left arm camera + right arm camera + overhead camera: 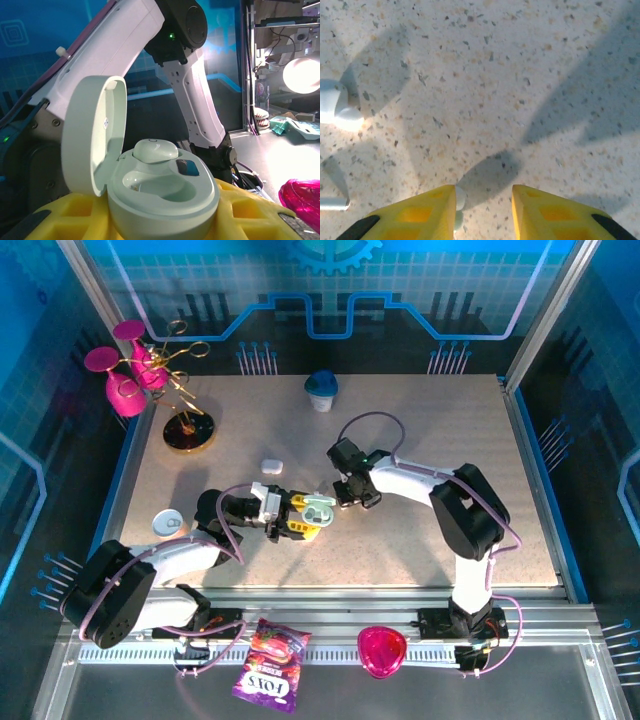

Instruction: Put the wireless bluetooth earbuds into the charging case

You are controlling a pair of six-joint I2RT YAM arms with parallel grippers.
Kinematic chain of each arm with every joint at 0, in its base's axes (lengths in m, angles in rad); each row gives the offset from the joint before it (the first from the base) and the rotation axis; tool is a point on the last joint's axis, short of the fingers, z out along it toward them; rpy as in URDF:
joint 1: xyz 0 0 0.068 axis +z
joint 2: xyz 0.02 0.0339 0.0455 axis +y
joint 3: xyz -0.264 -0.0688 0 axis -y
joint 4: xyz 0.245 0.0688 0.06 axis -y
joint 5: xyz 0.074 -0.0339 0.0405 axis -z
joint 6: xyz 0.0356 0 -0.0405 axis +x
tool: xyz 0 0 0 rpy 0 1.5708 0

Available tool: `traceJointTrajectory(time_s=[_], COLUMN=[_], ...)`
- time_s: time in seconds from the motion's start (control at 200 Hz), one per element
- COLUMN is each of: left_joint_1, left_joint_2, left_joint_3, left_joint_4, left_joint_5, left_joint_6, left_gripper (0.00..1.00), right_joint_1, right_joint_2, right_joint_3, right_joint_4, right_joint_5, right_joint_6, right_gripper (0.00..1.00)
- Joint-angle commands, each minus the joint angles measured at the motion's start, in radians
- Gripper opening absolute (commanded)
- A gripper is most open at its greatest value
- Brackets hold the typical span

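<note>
Earbud two, a tiny white piece (pixel 459 199), lies against the inner face of one finger of the right gripper (pixel 484 192), whose jaws stand spread above the table (pixel 520 75), wrist pointing straight down. Just beside it the left gripper (pixel 298 522), arm raised high, pinches the open charging case (pixel 165 195); one earbud (pixel 155 150) sits seated, the other well (pixel 140 182) empty. Likely step: picking up the second bud. Next calls for closing gently, lifting, aligning over that well
</note>
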Motion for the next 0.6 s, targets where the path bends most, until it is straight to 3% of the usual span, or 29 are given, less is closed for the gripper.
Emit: traceJointTrajectory(time_s=[0.0, 0.22, 0.595], left_joint_1=[0.002, 0.003, 0.003], left_joint_2=[-0.003, -0.007, -0.01], left_joint_3=[0.019, 0.018, 0.02], left_joint_4=[0.02, 0.02, 0.019], left_joint_5=[0.028, 0.026, 0.032], left_joint_6=[0.014, 0.013, 0.007], left_gripper=[0.23, 0.23, 0.23], right_joint_1=[-0.008, -0.017, -0.015], right_joint_2=[-0.059, -0.023, 0.081], right_joint_3=[-0.019, 0.008, 0.076], right_joint_4=[0.017, 0.027, 0.055], right_joint_5=[-0.038, -0.055, -0.21], right_joint_6=[0.024, 0.026, -0.111], right_gripper=[0.38, 0.42, 0.35])
